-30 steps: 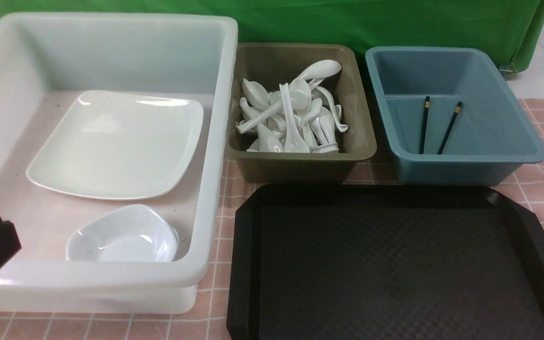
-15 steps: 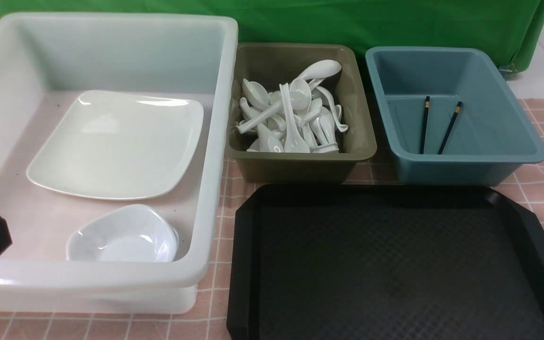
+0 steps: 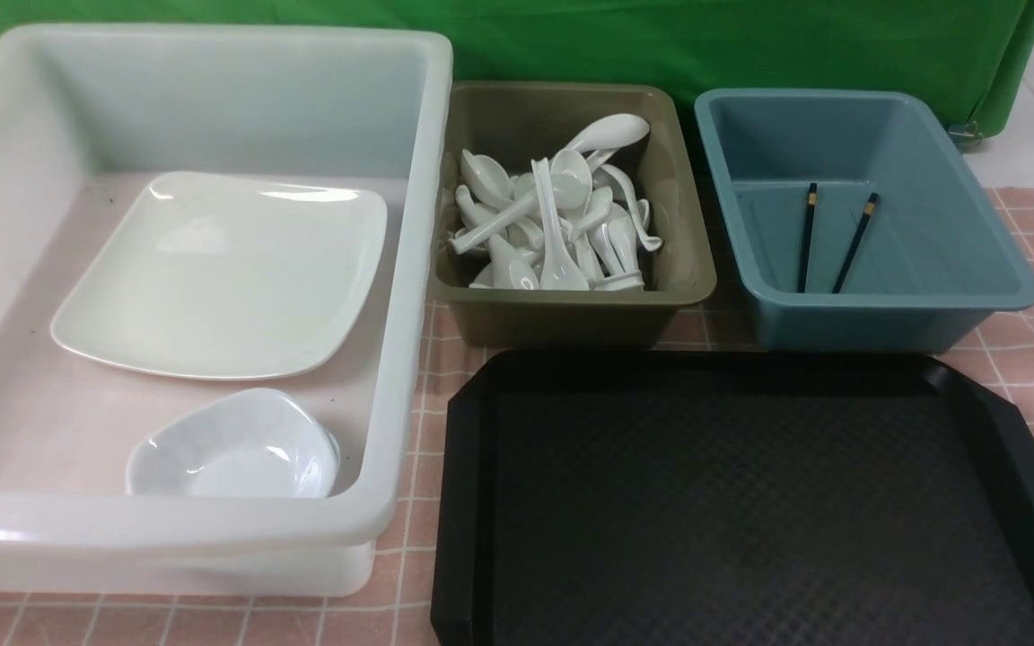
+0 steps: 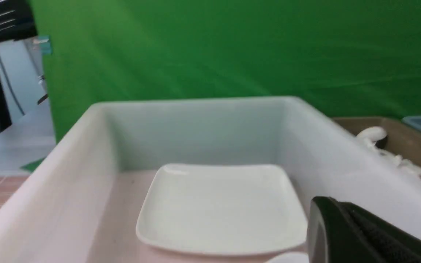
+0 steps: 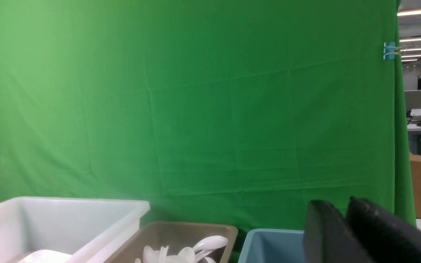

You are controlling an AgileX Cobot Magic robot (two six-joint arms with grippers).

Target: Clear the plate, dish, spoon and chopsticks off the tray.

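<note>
Chopsticks (image 3: 829,240) lie lengthwise in the blue bin (image 3: 975,269), gold bands rearward; left pincer (image 4: 345,233) closed, right pincer (image 5: 342,233) slightly parted.

Front camera sat between arms, faced forward and down over white bin (image 3: 418,269), olive bin (image 3: 571,309), blue bin (image 3: 885,318) and black tray (image 3: 472,502). Left wrist camera looked low and close into white bin (image 4: 323,120) toward green backdrop (image 4: 214,47). Right wrist camera stood farther back, near level, mostly backdrop (image 5: 196,109). All three views shared white and olive bins.
</note>
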